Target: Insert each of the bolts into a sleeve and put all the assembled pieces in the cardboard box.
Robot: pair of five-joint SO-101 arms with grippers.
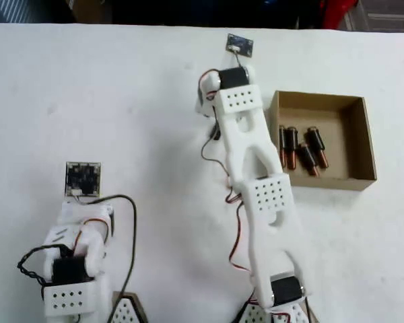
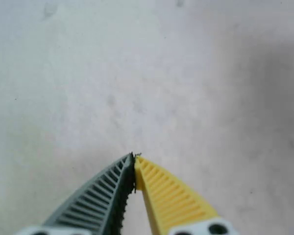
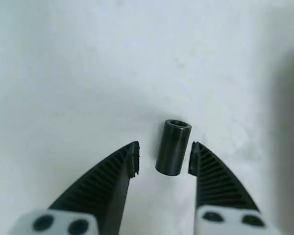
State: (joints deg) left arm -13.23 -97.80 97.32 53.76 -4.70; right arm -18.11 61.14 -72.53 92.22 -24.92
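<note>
You see the right gripper (image 3: 164, 156) with its fingers moderately wide, one on each side of a black sleeve (image 3: 173, 147). The sleeve stands on end on the white table (image 1: 121, 101). That arm lies extended just left of the cardboard box (image 1: 367, 134), which holds four assembled pieces (image 1: 301, 149). At near left, the left gripper (image 2: 134, 164) has its fingers pressed together, holding nothing.

On the high view the dark pieces (image 1: 299, 151) in the cardboard box (image 1: 363, 134) are too small for me to tell bolt from sleeve. The left arm (image 1: 71, 269) and right arm (image 1: 269, 202) run off the bottom edge there. On the right wrist view the sleeve's (image 3: 173, 147) bore is too dark to see into, and the fingers (image 3: 215, 183) are cut at their roots.
</note>
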